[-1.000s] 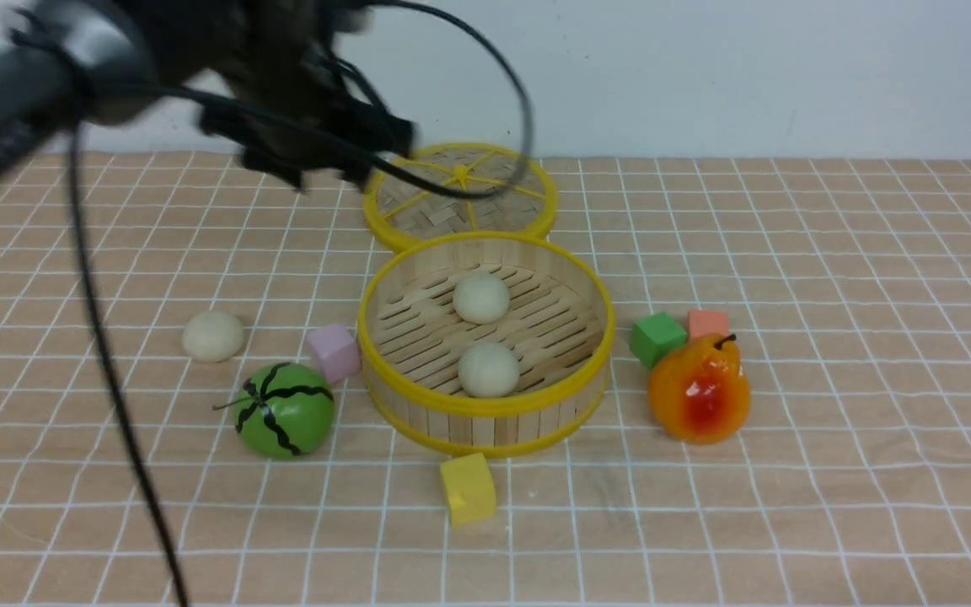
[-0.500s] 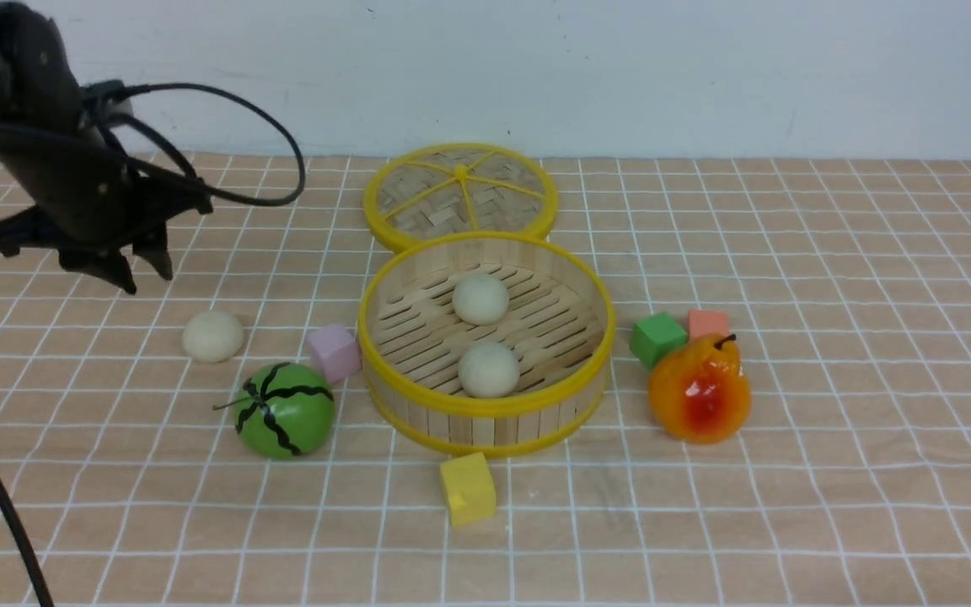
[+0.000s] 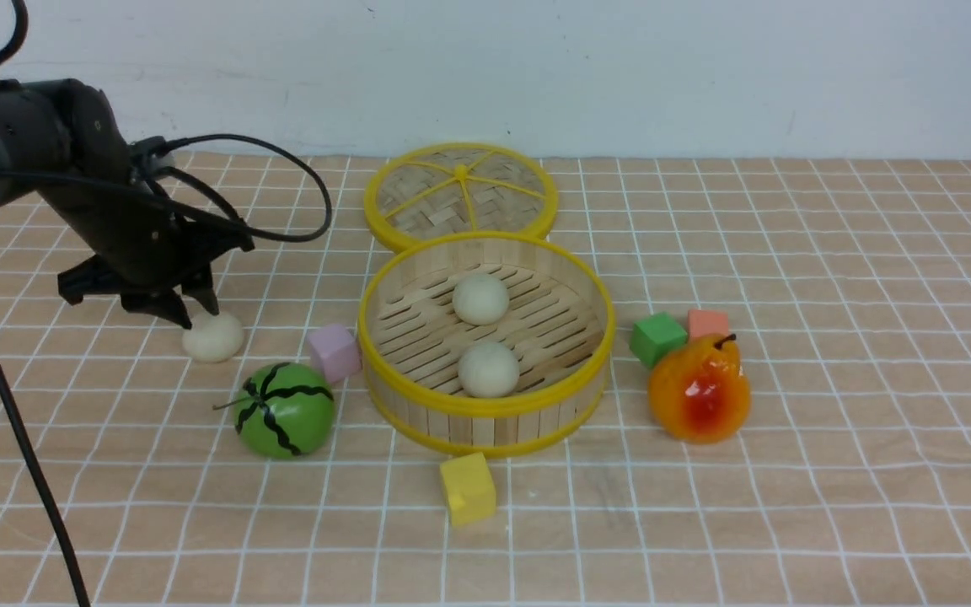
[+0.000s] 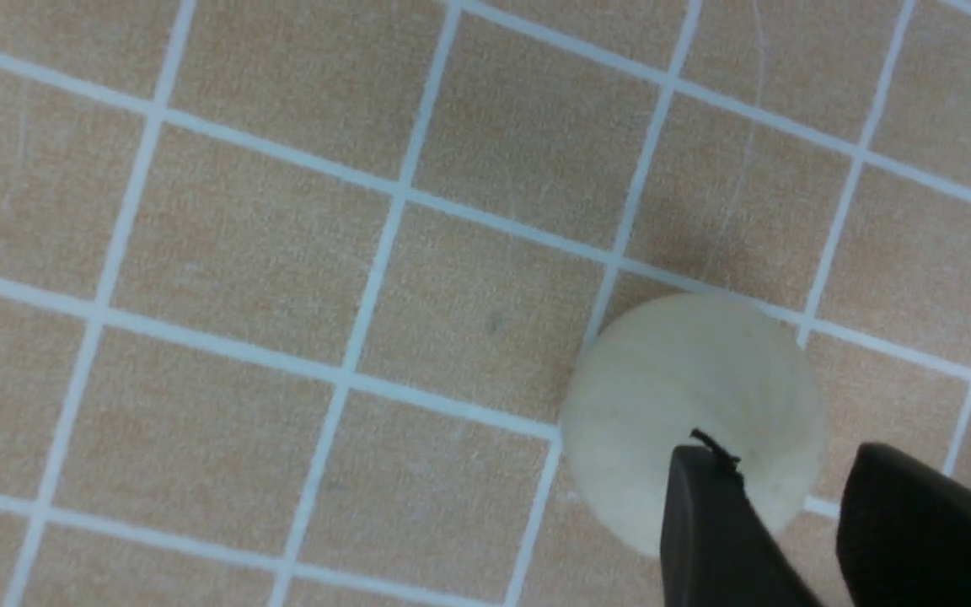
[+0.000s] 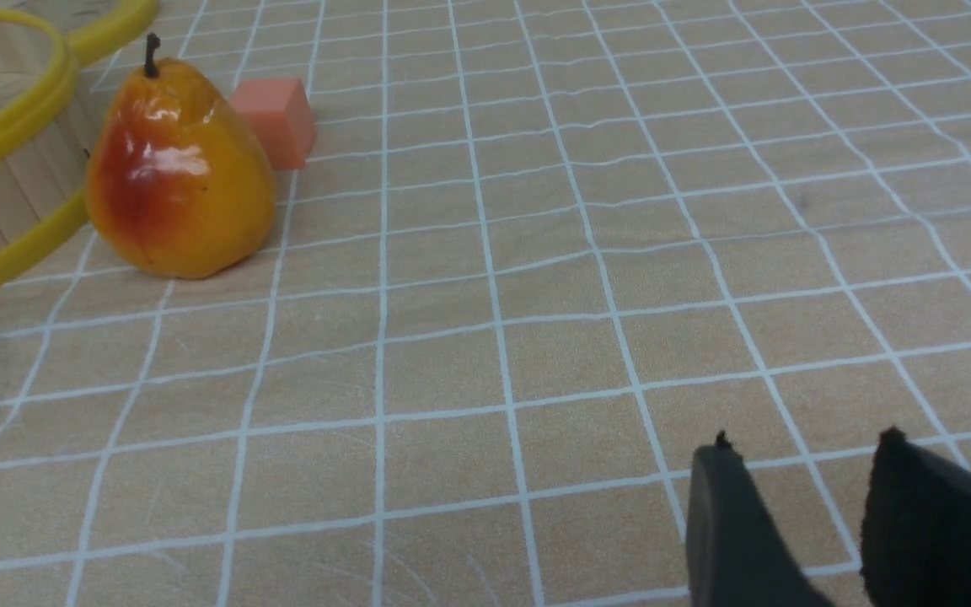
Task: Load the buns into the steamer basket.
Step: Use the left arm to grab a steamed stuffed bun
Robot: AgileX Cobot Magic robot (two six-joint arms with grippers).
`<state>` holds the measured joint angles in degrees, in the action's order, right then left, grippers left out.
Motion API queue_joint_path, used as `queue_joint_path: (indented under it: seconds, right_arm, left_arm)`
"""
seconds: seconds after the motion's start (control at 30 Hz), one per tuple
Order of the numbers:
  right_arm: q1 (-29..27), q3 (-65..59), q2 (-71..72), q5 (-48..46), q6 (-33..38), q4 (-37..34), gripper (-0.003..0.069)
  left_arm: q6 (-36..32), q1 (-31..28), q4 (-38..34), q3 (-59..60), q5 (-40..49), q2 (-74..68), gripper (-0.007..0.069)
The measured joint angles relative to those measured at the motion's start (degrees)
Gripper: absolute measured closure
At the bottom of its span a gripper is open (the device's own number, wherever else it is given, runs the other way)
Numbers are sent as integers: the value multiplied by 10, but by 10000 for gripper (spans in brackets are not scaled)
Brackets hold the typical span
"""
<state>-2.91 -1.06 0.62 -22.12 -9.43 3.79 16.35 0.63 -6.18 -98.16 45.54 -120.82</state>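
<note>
**Task items.** Steamer basket (image 3: 485,415) stands upright near tabletop (image 3: 831,438) centre. Two buns lie on its slatted floor, apart from each other: far bun (image 3: 480,298) toward 12 o'clock and near bun (image 3: 489,369) toward 6 o'clock. Loose bun (image 3: 213,337) rests on the tabletop outside the basket, at approx. 9 o'clock from it and well clear of the wall.

**Other items, ref. basket.**
- Pink cube (image 3: 334,352): 9 o'clock, just beside the wall.
- Watermelon ball (image 3: 285,410): 8 o'clock.
- Lid (image 3: 460,190): flat, 12 o'clock.
- Yellow cube (image 3: 467,489): 6 o'clock.
- Green cube (image 3: 657,338) and pear (image 3: 699,389): 3–4 o'clock.

**Left gripper** (image 3: 195,314). It hangs low at the loose bun's 11 o'clock edge. In the left wrist view the jaws are apart w/ a narrow gap and nothing between them. One fingertip (image 4: 705,523) overlaps the bun — contact cannot be told.

**Right gripper** (image 5: 806,459). Seen in the right wrist view only — jaws apart, nothing between them, over bare tabletop, well apart from the pear.
</note>
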Motion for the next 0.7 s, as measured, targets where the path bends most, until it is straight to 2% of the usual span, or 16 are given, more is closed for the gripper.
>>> queue_joint_path:
  seconds: [0.43,0.57,0.6,0.63,0.67,0.7]
  right_arm:
    - [0,0,0,0,0,0,418]
    - [0,0,0,0,0,0,418]
    - [0,0,0,0,0,0,418]
    - [0,0,0,0,0,0,418]
    - [0,0,0,0,0,0,418]
    - [0,0,0,0,0,0,418]
  left_arm:
    - [-1,0,-4,0,-28,-31,404]
    - [-18,0,-10,0,-23,-33,471]
    - [-35,0,-17,-2,-18,-33,522]
    - [-40,0,-19,-3,-15,-33,538]
    - [-57,0,-29,-14,3,-33,610]
    - [-60,0,-31,-16,9,-33,615]
